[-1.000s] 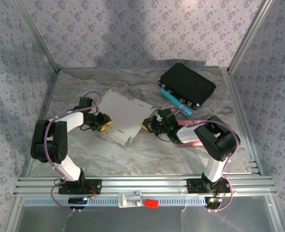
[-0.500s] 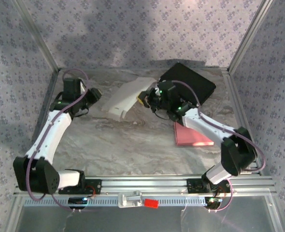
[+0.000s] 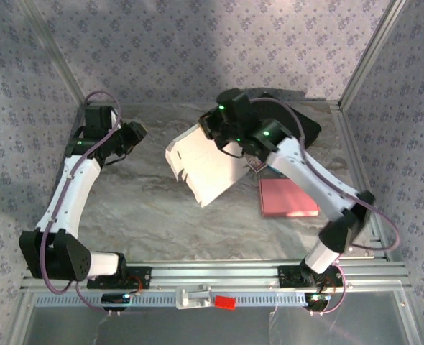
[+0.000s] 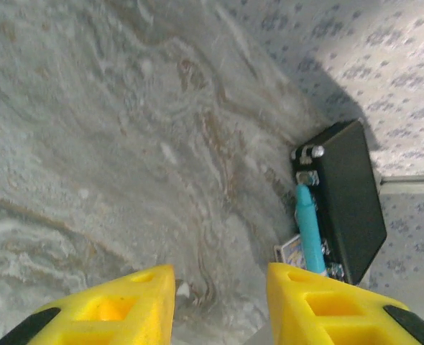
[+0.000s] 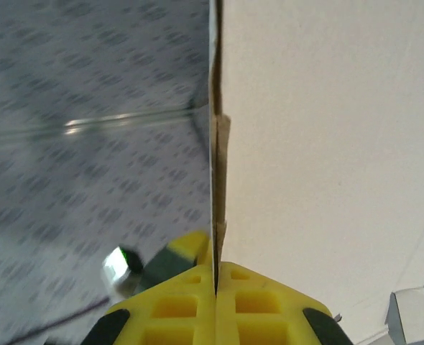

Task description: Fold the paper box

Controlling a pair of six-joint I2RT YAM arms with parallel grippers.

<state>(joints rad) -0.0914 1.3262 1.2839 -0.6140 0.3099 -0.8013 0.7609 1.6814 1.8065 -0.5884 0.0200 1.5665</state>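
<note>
The paper box (image 3: 210,171) is a flat white cut-out sheet, lifted off the marble table (image 3: 147,215) and hanging tilted in mid-air near the centre back. My right gripper (image 3: 215,134) is shut on its upper edge. In the right wrist view the yellow fingers (image 5: 269,305) pinch the thin edge of the paper box (image 5: 327,136), which spreads out to the right. My left gripper (image 3: 136,134) hangs at the back left, apart from the sheet, open. In its wrist view the yellow fingers (image 4: 126,305) stand apart over bare marble, with nothing between them.
A black case (image 3: 307,128) lies at the back right, partly behind the right arm, with a blue pen (image 4: 310,228) and a small card (image 4: 289,251) beside it. A pink pad (image 3: 287,198) lies flat at the right. Patterned walls enclose three sides.
The right arm has raised the paper box from the table into the air and swung it so it hangs tilted. The left arm has pulled back to the far left corner.
</note>
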